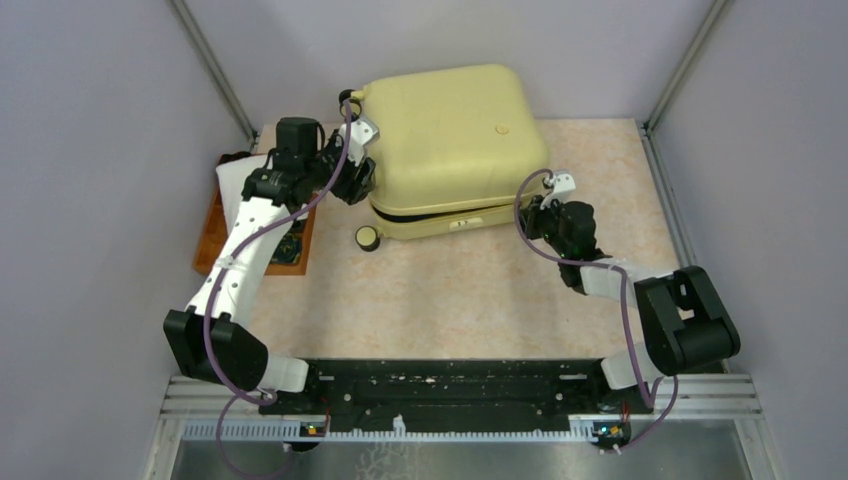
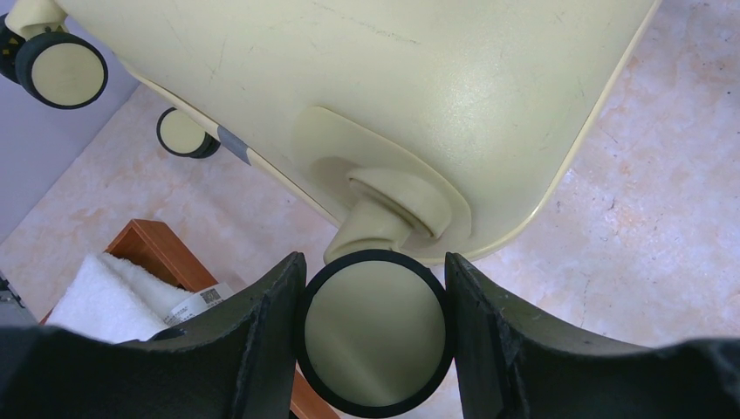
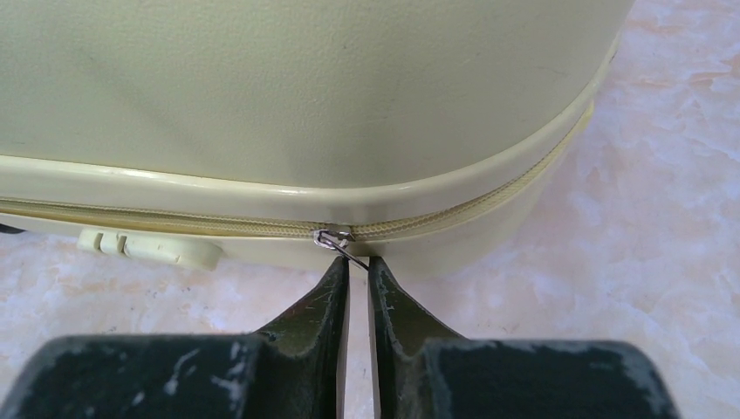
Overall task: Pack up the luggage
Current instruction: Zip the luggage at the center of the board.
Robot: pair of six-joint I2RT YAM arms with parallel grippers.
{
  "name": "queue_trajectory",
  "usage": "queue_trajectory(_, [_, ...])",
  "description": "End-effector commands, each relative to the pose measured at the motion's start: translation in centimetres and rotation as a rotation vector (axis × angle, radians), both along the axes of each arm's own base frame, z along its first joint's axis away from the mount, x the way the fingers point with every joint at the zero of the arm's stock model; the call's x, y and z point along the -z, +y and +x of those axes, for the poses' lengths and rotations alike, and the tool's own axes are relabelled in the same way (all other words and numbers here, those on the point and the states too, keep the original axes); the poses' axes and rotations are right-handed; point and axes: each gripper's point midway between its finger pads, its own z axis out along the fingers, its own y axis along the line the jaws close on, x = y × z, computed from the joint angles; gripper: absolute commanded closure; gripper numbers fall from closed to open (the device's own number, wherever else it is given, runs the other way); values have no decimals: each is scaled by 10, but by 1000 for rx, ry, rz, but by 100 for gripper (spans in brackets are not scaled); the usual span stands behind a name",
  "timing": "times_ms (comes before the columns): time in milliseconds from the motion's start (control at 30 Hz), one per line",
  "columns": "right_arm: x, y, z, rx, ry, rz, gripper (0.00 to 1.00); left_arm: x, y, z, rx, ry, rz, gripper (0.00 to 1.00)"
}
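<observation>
A marbled beige table (image 1: 450, 310) carries a large pale yellow hard-shell suitcase (image 1: 450, 140), which lies flat at the far centre with its lid down. A dark gap shows along its near seam. At the table's left edge is a brown wooden tray (image 1: 212, 240) holding a white towel (image 2: 100, 301). The left gripper (image 2: 373, 272) is part-open, its fingers pressed against both sides of a black-rimmed cream wheel (image 2: 375, 340). The right gripper (image 3: 358, 272) is closed to a sliver, pinching the thin metal zipper pull (image 3: 339, 244).
</observation>
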Motion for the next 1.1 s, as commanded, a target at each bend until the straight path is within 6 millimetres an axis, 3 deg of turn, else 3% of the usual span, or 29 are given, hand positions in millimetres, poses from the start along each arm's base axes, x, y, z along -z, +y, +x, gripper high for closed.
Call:
queue_trajectory(0, [-67,19,19,-62,-193,88,100,-69,-10,5,47,-245,-57,100])
queue_trajectory(467, [-64,35,3,-112,-143,209,100,-69,-15,5,63,-234,-71,100])
queue_trajectory(633, [-59,38,4,-74,-132,139,100,-67,-16,6,68,-224,-72,100])
queue_trajectory(967, [-56,23,5,25,-119,104,100,-67,-15,4,67,-227,-71,100])
queue_trajectory(1067, [-54,33,-1,11,-122,88,100,-68,-16,4,71,-224,-75,100])
